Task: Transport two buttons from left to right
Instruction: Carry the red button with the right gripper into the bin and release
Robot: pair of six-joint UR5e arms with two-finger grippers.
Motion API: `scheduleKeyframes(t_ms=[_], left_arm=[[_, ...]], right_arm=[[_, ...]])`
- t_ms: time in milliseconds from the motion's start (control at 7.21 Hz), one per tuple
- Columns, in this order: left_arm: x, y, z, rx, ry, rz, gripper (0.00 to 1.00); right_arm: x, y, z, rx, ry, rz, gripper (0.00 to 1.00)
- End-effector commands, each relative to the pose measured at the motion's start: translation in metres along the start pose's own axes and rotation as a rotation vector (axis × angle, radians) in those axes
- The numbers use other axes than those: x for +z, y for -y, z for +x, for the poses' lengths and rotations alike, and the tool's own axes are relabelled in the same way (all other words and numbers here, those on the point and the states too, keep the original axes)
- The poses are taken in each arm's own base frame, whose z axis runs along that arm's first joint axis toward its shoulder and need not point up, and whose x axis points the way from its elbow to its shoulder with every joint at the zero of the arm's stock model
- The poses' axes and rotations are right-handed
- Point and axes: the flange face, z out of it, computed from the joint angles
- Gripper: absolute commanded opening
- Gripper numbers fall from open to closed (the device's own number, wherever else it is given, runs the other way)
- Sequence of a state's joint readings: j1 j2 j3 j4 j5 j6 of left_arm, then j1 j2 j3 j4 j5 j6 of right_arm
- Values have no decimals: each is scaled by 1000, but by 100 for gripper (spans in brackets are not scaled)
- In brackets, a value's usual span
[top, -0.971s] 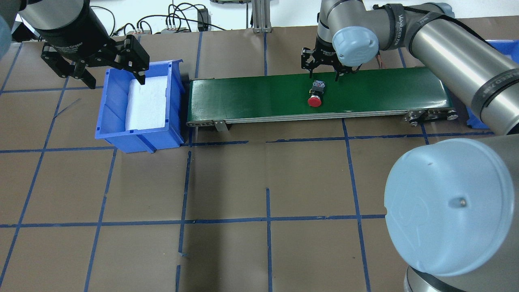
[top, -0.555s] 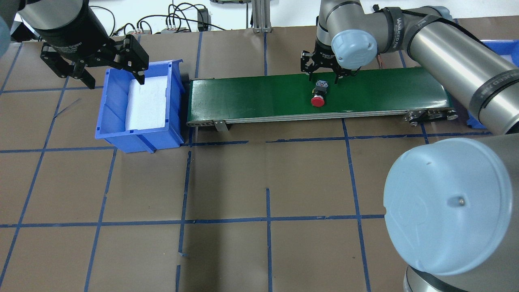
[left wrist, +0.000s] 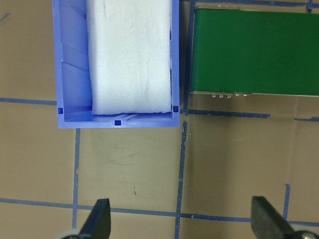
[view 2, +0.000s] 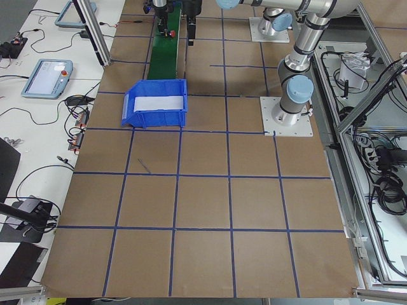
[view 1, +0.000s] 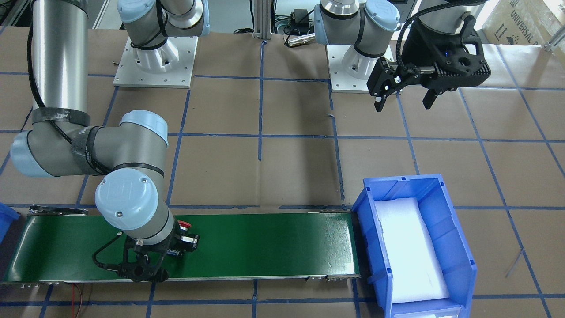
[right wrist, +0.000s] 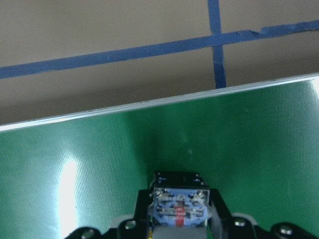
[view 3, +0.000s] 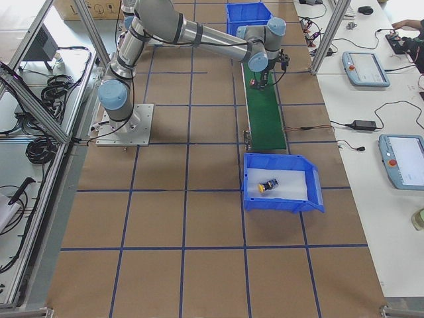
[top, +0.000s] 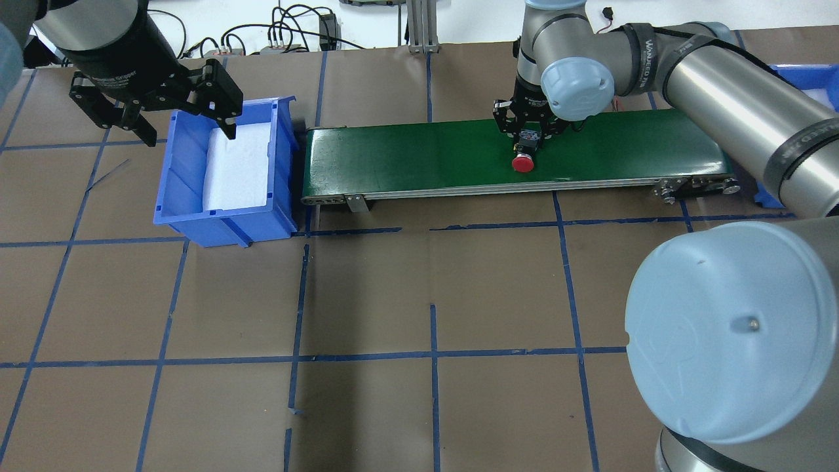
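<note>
Right gripper [top: 528,131] is down on the green belt [top: 406,154], jaws closing around the contact block of the red button [top: 522,163], which lies on its side, cap toward the robot. Yellow button [view 3: 267,186] lies on the white foam [view 3: 288,190] inside the blue bin [top: 223,223] at the belt's left end. Left gripper [top: 189,134] hangs above the counter [top: 367,295] on the bin's robot side, jaws wide apart, nothing between them.

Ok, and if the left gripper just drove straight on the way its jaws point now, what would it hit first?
Probably the paper-covered table, just short of the blue bin; the left gripper frames only paper and tape. Height is unclear from here.
</note>
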State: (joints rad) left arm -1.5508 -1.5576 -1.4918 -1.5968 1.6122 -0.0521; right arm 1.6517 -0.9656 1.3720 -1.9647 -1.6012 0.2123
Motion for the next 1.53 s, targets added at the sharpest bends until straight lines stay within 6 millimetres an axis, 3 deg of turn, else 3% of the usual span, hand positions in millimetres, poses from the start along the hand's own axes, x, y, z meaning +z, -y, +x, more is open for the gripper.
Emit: scheduleKeyframes(t_ms=[0,139,416,971,1109,1248,1387], left_arm=[[0,0,0,2,0,0,100],[2,1,0,2,0,-3,100],[1,3,0,2,0,1,100],[6,5,1,3,0,-8,100],[2,3,0,5,0,-2,100],[2,2,0,5,0,-2,100],[2,2,0,6,0,-2,100]], right_arm=[[-11,17,46,-63,2,10,8],[-31,28,91,-106,4,4,8],[-69,42,201,-227,4,-1,8],[-100,36,421,-398,-18,33,8],[-115,35,460,-401,-32,44,8],[-123,40,484,-404,-31,42,8],[-120,54,493,-414,-37,49,8]])
